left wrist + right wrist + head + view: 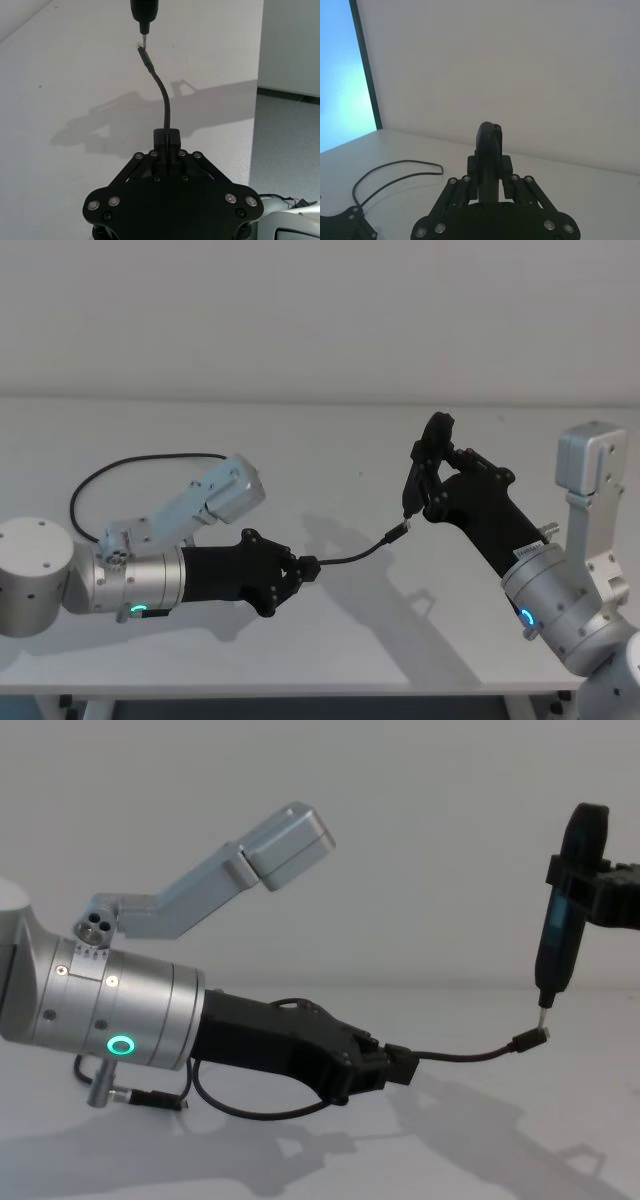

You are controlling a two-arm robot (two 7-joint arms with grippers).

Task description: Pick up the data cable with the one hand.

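Observation:
The data cable is a thin black cord. My left gripper, the one hand, is shut on it a short way behind its small plug. In the left wrist view the cable arcs out from between the closed fingers to the plug. The cord's remainder loops back across the table behind the left arm. My right gripper is shut on a narrow black pen-like tool. Its thin pin tip hangs just above the plug.
The white table has its front edge close below both arms. In the left wrist view its side edge drops to a grey floor. A plain white wall stands behind. The cable loop lies flat at the far left.

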